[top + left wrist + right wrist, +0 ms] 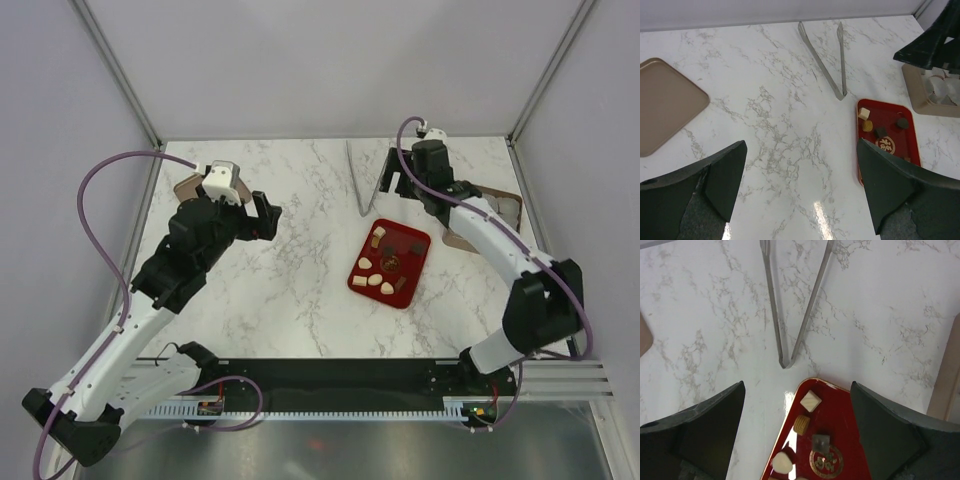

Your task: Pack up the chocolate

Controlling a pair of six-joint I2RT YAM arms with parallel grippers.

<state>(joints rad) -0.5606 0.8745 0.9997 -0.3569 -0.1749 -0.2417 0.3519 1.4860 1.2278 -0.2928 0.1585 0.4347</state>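
Observation:
The chocolate lies as several small cream, tan and dark pieces on a red tray right of the table's middle. My right gripper hangs open just behind the tray's far corner. In the right wrist view a cream square, a tan piece and a dark square show between its wide-apart fingers, untouched. My left gripper is open over bare marble left of the tray. The left wrist view shows the red tray beside its right finger, with nothing between the jaws.
Metal tongs lie behind the red tray, closed end toward it. A tan box with a white insert sits at the right under my right arm. A flat tan tray lies at the far left. Frame posts stand at the back corners.

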